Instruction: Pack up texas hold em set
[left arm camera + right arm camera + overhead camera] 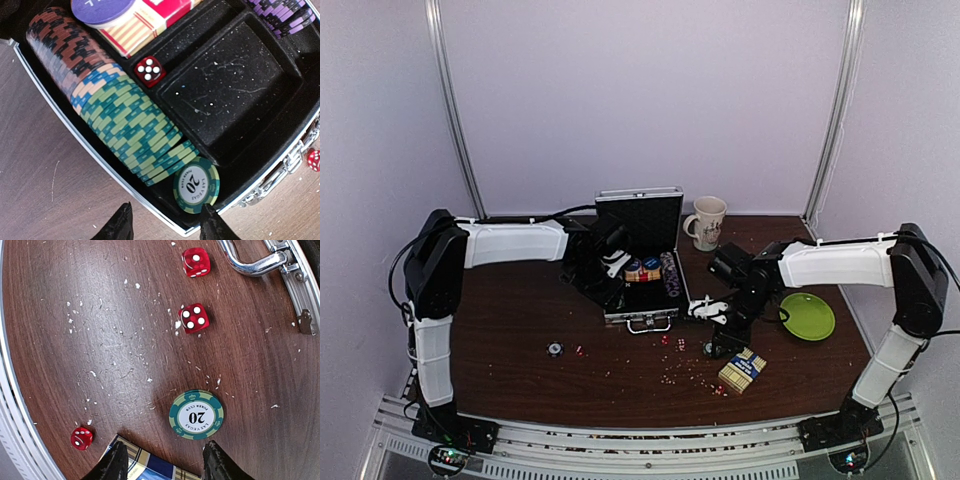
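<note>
The silver case lies open mid-table with its lid up. In the left wrist view a long row of chips fills its left slot, with a green 20 chip lying flat at the row's near end. A red die and a red-and-tan card box lie beside the row, and purple chips lie beyond them. My left gripper hangs open over the case's near corner. My right gripper is open above a green 20 chip and the blue-and-tan card box on the table.
Loose red dice lie on the wood near the case handle, and one die lies by the card box. A cream mug and a green plate stand to the right. A small dark chip lies front left.
</note>
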`<state>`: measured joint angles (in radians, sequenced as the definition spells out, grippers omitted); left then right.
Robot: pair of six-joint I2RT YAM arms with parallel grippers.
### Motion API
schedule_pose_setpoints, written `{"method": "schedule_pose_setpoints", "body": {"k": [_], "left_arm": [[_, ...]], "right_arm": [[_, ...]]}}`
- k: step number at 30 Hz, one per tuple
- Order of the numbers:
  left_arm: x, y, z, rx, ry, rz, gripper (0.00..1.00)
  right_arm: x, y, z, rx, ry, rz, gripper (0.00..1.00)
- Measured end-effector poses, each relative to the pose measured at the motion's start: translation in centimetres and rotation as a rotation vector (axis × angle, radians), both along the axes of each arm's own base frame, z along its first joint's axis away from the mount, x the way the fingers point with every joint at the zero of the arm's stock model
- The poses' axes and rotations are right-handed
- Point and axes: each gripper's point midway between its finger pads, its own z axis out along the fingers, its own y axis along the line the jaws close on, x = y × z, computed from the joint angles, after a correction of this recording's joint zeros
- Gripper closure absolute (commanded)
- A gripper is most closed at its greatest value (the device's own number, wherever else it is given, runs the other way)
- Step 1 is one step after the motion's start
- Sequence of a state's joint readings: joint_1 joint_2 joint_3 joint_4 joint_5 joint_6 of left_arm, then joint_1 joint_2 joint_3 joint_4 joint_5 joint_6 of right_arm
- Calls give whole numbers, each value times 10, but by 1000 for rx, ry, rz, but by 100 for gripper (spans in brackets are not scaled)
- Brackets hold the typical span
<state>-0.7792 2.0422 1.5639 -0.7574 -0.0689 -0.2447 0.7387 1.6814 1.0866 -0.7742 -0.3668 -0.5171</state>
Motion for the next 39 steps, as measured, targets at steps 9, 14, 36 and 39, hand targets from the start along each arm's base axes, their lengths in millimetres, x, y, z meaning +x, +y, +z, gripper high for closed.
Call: {"method": "schedule_pose_setpoints", "body": {"k": [9, 14, 36, 39], "left_arm": [[0, -1, 0, -3, 2, -17, 51], [-2, -6, 1, -24, 10, -51, 51], [5, -3, -3, 10, -23, -56, 52], [3, -3, -1, -1, -28, -58, 49]], "right_arm": [[0, 0, -1, -3, 3, 0, 48], [0, 0, -4, -8, 8, 0, 48], [-1, -1, -7, -15, 17, 0, 48], [-1, -1, -8, -18, 20, 0, 48]]}}
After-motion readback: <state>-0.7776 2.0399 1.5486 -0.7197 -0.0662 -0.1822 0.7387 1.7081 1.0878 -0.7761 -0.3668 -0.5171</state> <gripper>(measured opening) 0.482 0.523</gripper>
